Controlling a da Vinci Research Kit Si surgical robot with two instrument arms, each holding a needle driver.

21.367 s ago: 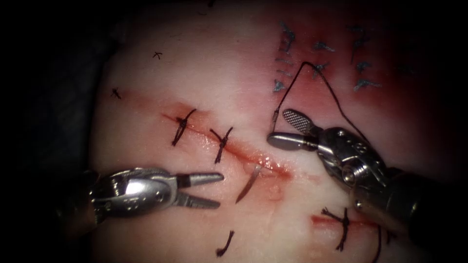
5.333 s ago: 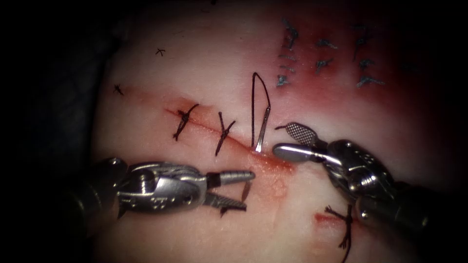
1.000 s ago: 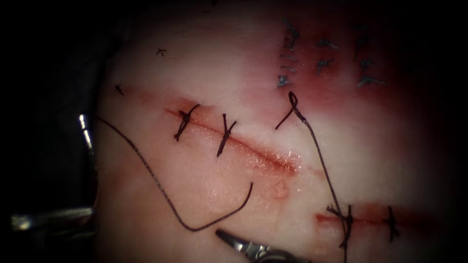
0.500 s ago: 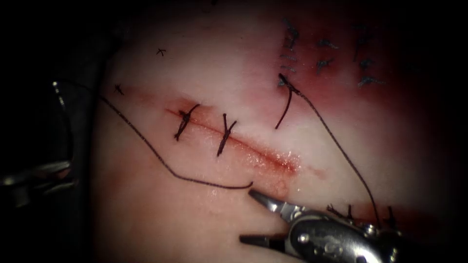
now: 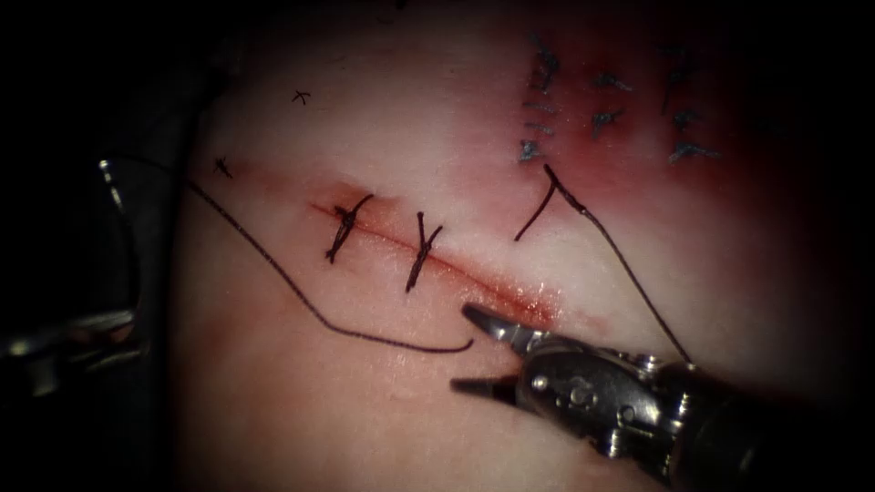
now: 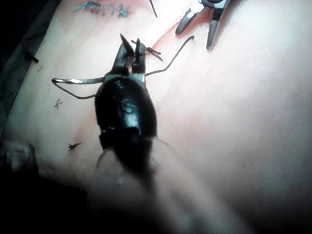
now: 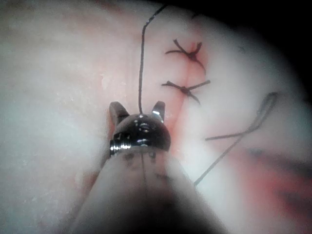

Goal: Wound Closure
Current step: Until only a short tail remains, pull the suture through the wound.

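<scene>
With two stitches (image 5: 344,226) tied across the cut (image 5: 510,296), I judged a third unknotted: thread (image 5: 273,266) crossed its open right stretch, my right tool (image 5: 463,348) gaped empty beside it, and my left tool (image 6: 129,44) pinched the needle (image 6: 78,81) near its pointed end, outside the tissue (image 5: 365,118), far left of the cut.

**A:** Looks like a surgical robotics practice lab, bench setup. Going by the slab of tissue (image 5: 365,109) with a cut (image 5: 510,296) right at the right tool (image 5: 463,348)'s upper jaw tip.

**B:** Yep, training bench for sure. Two knotted stitches (image 5: 421,251) just beyond those spread, empty jaws, plus rows of blue stitches (image 5: 602,91) further past them. Stray little practice knots (image 5: 299,96) way off too.

**A:** Also thread (image 5: 273,264) running from beside that tool's tips across to the left tool (image 6: 130,46), clamped on a curved needle (image 6: 73,81) near one end, clear of the tissue. Dark bench surround (image 5: 55,137) past that.
</scene>
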